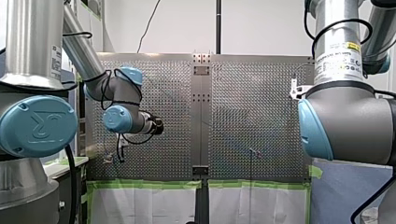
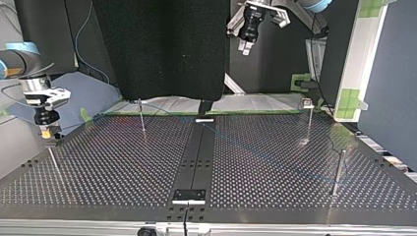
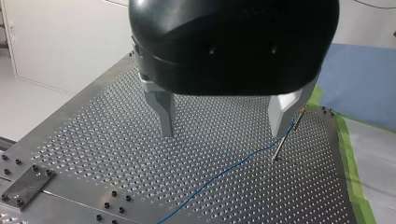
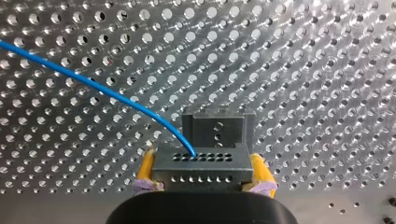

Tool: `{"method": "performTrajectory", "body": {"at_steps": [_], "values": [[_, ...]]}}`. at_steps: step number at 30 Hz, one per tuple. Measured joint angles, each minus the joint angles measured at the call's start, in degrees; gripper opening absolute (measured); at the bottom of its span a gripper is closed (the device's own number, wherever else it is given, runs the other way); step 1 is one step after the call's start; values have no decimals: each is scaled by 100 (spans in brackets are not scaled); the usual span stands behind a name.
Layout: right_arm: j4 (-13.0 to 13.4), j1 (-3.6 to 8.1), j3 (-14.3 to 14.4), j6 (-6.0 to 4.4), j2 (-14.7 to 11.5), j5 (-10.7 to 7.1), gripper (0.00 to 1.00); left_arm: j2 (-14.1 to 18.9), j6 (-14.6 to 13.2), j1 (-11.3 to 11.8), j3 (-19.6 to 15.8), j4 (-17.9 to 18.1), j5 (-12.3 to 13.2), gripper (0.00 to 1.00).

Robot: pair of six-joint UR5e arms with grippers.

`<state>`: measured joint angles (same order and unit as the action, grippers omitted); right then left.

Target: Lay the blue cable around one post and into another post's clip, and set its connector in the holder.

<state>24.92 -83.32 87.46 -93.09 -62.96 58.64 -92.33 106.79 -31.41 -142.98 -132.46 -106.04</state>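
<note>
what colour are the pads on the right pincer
Yellow pads, best seen in the right wrist view.

White wall (image 1: pixel 261 23), black panel (image 2: pixel 162 49) (matte), green tape (image 1: pixel 144 184) edging

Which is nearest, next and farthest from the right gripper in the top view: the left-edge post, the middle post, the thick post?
1. The left-edge post, just beside the right gripper.
2. The middle post, farther back, nearer the view's middle.
3. The thick post, far across at the view's right.
</note>
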Motion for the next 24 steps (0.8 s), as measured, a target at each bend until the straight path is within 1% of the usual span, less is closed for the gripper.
{"method": "performTrajectory", "body": {"at_steps": [4, 7, 13, 21, 24], "values": [[19, 13, -40, -51, 17, -1, 0, -3, -4, 1, 0, 0, 0, 100], [19, -3, -105, -90, 93, 0, 0, -2, -7, 1, 1, -4, 0, 100], [-11, -30, -218, -82, 258, -1, 0, -1, -9, 1, 0, -16, 0, 100], [-12, -76, -318, -87, 286, -38, 0, 1, -4, 2, -1, -18, 0, 100], [-6, -90, -345, -92, 289, -76, 0, -1, -5, 5, 0, -18, 0, 100]]}}
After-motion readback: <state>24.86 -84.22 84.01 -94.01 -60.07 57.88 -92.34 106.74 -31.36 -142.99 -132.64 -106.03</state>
